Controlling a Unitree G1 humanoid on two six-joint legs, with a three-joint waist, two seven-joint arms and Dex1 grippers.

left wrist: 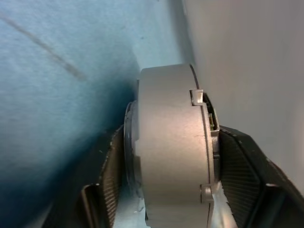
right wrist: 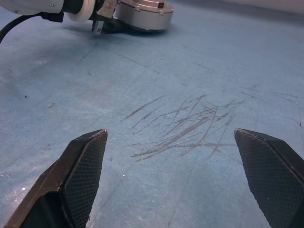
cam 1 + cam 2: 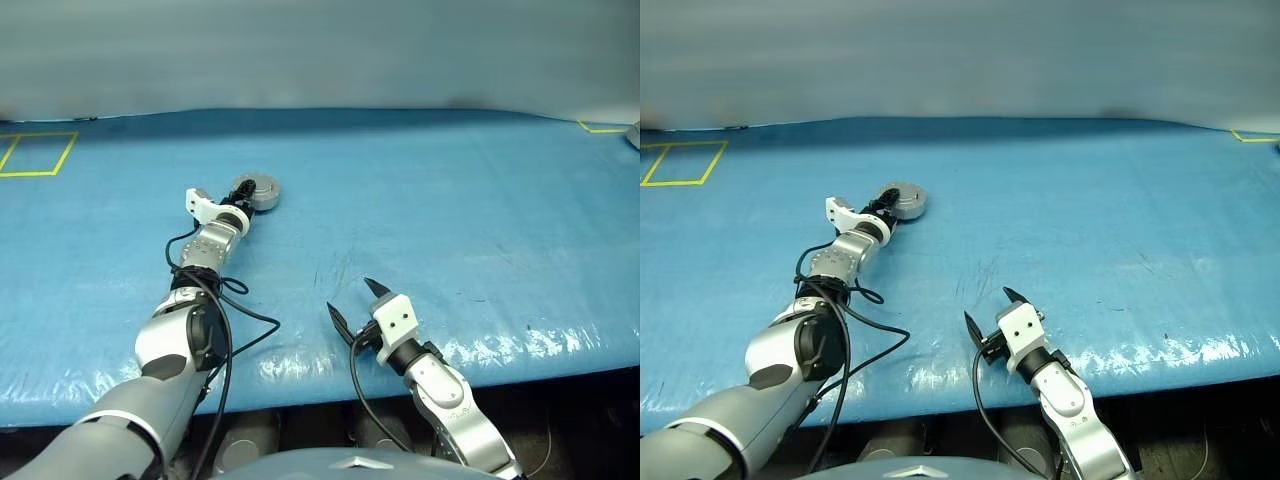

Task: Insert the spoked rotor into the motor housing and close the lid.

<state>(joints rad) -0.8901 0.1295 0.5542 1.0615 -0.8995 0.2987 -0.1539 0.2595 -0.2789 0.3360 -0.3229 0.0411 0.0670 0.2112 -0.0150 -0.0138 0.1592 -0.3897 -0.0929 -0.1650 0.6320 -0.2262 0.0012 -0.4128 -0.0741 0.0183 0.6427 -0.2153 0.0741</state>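
Motor housing (image 3: 262, 191) with lid (image 1: 166, 147) apparently already on is sitting flat on the blue counter (image 3: 480, 210), left of centre and toward the far edge, round axis pointing up. Left tool (image 3: 240, 196) is sitting right at its near side, fingers (image 1: 240, 175) straddling the rim, spread, not squeezing as far as I can judge. Right tool (image 3: 352, 306) is hanging wide open and empty at the near edge, well apart; only scuffed counter lying between, nothing blocking.
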